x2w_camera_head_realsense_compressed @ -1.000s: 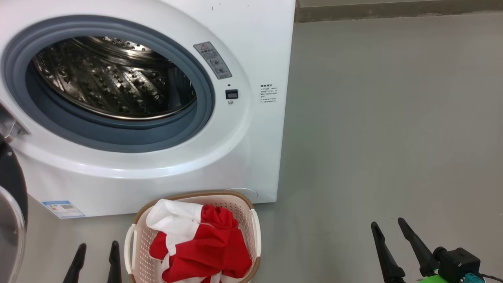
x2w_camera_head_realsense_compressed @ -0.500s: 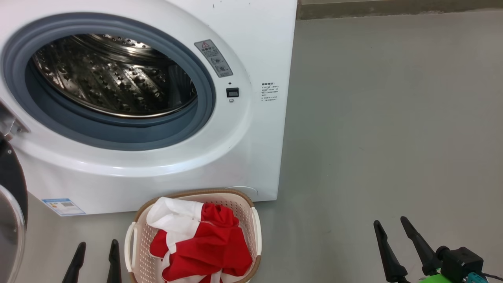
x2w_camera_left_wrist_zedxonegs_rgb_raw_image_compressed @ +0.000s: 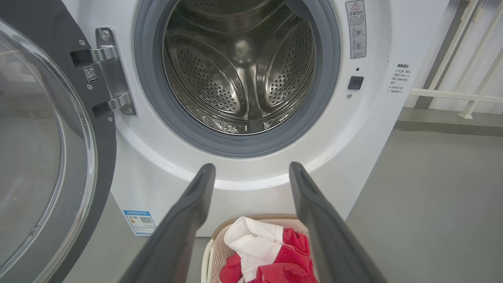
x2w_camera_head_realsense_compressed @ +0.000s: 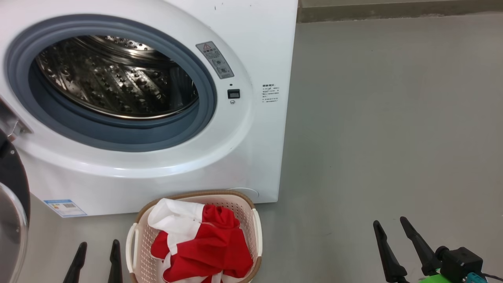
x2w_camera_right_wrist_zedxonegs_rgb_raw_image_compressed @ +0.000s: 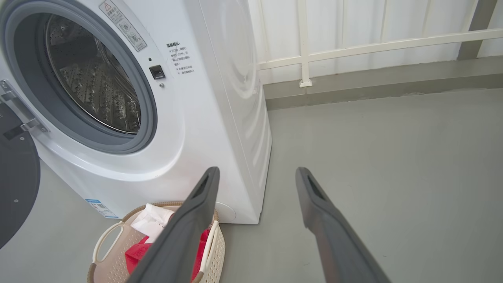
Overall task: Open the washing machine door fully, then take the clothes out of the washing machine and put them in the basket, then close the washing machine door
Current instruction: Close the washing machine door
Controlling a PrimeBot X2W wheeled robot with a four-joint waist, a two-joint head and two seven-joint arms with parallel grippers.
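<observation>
The white washing machine (x2w_camera_head_realsense_compressed: 251,47) stands ahead with its steel drum (x2w_camera_left_wrist_zedxonegs_rgb_raw_image_compressed: 239,67) bare inside. Its black-rimmed door (x2w_camera_left_wrist_zedxonegs_rgb_raw_image_compressed: 43,149) hangs swung wide open at the left, on a metal hinge. Red and white clothes (x2w_camera_head_realsense_compressed: 200,243) lie heaped in the cream basket (x2w_camera_head_realsense_compressed: 257,232) on the floor before the machine. My left gripper (x2w_camera_head_realsense_compressed: 98,247) is open and empty, just left of the basket. My right gripper (x2w_camera_head_realsense_compressed: 391,226) is open and empty, over bare floor well to the basket's right.
Grey floor (x2w_camera_head_realsense_compressed: 393,118) stretches to the right of the machine. A white railing (x2w_camera_right_wrist_zedxonegs_rgb_raw_image_compressed: 353,47) and a low kerb run along the back wall. A small blue label (x2w_camera_head_realsense_compressed: 65,207) sits at the machine's lower left corner.
The whole head picture has shifted a few pixels, so the camera moved slightly. Grippers, basket and door keep their places.
</observation>
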